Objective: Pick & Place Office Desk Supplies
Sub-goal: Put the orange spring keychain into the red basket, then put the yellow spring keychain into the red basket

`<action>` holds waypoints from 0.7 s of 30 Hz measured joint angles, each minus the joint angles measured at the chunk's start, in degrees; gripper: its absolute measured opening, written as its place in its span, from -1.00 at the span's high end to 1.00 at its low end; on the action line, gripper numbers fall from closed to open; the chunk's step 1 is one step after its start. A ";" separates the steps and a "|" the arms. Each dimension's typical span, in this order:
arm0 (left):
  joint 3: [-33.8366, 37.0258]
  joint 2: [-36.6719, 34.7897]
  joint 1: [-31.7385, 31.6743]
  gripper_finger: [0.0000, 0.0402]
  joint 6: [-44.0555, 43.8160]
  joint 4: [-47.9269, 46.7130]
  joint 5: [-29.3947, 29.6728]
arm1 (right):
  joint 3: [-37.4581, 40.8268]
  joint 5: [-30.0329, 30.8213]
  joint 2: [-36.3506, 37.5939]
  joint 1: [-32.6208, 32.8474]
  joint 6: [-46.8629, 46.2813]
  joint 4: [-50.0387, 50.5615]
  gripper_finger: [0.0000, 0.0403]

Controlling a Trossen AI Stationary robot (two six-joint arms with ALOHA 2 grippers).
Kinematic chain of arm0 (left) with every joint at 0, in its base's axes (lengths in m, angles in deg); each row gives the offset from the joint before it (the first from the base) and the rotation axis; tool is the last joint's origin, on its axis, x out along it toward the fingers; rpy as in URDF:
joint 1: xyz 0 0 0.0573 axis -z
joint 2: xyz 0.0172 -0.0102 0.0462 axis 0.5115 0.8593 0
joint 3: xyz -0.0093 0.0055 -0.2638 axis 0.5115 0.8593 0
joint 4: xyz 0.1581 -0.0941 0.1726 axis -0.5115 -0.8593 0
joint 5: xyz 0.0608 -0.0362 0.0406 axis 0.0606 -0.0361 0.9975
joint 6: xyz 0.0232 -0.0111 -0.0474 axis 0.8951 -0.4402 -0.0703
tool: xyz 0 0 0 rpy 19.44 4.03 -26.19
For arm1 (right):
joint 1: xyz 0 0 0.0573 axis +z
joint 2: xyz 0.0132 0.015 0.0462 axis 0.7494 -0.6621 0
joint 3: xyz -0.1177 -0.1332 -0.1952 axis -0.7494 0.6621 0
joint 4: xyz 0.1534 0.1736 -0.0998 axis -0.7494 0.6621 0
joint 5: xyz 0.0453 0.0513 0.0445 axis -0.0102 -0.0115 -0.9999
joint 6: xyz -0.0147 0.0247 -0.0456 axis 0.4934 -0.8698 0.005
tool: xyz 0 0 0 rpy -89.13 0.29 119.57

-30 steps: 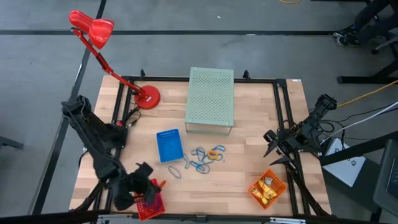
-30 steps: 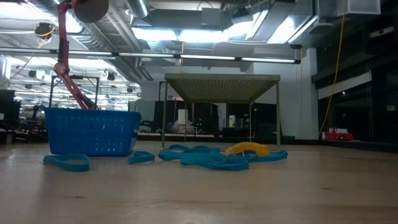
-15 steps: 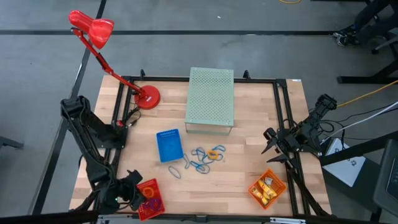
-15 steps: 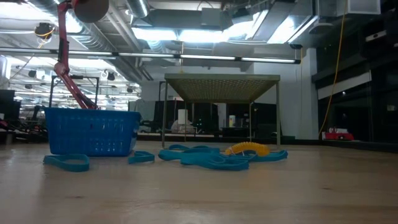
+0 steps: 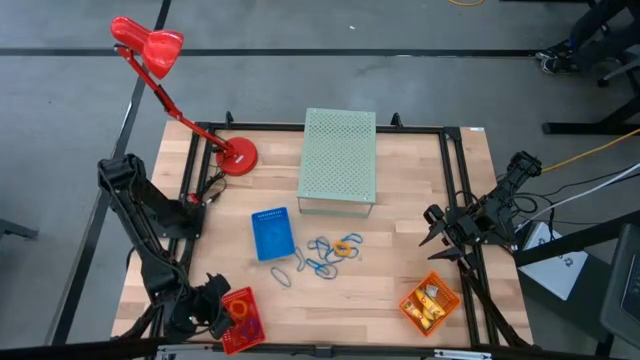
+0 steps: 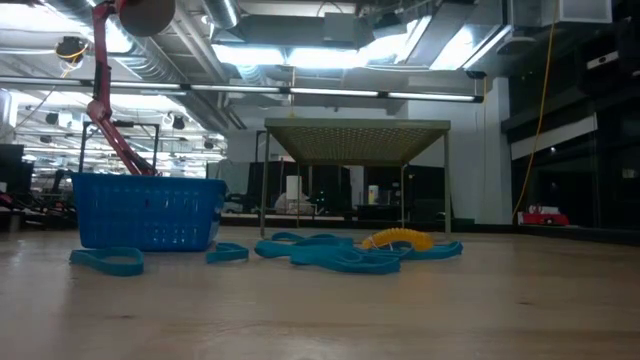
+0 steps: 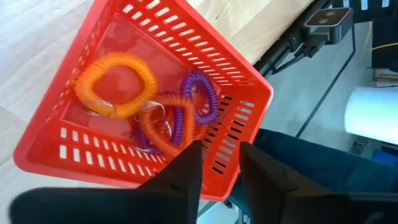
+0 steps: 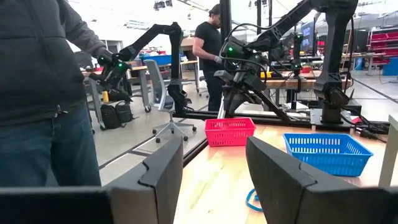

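Coiled loops (image 7: 161, 118) in red basket (image 7: 236, 78), seemingly loose

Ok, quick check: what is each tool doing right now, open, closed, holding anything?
Left tool: open, empty, over the red basket holding coiled loops.
Right tool: open, empty, waiting at the table's right edge.

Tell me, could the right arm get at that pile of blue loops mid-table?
Probably yes: the right gripper waits at the table's right edge, and bare wood lies between it and the blue loops.
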 joint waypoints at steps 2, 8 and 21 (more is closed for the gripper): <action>0.00 0.00 0.00 0.41 -0.01 0.50 0.07 | 0.00 0.00 0.00 -0.01 0.00 0.00 0.11; 0.00 -0.83 -0.26 0.26 0.47 4.08 9.43 | 0.00 0.00 -0.01 0.01 -0.17 -0.89 0.11; -2.44 -12.92 -18.17 0.40 31.46 6.82 21.41 | -0.02 0.81 0.00 -0.02 1.89 -29.01 0.11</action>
